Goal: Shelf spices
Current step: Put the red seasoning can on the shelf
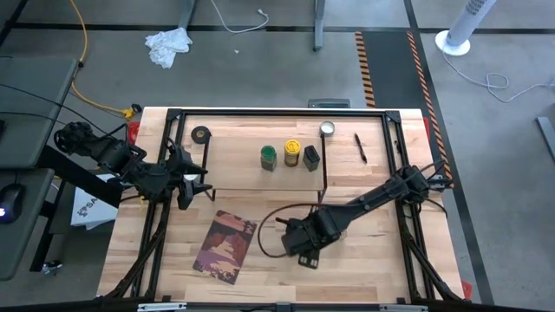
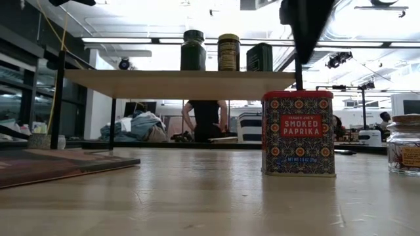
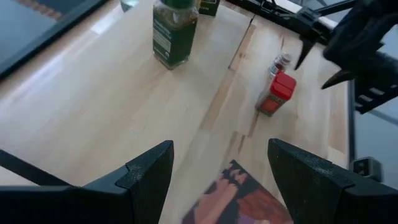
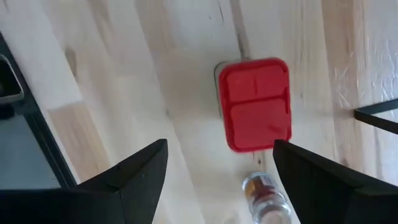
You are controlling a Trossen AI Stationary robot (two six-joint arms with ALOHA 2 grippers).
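Observation:
The pale wood shelf stands on thin black legs and carries the green-topped jar, the yellow-topped jar and the dark grey tin. The red box stands upright on the tabletop, with the clear glass jar close beside it. My right gripper hangs open above the red box, clear of it. My left gripper waits open near the shelf's left end.
A brown-and-maroon book lies flat near the table's near edge, left of the right gripper. A black tape roll and a pen lie toward the far edge. A black frame runs round the table. A person is in the room behind.

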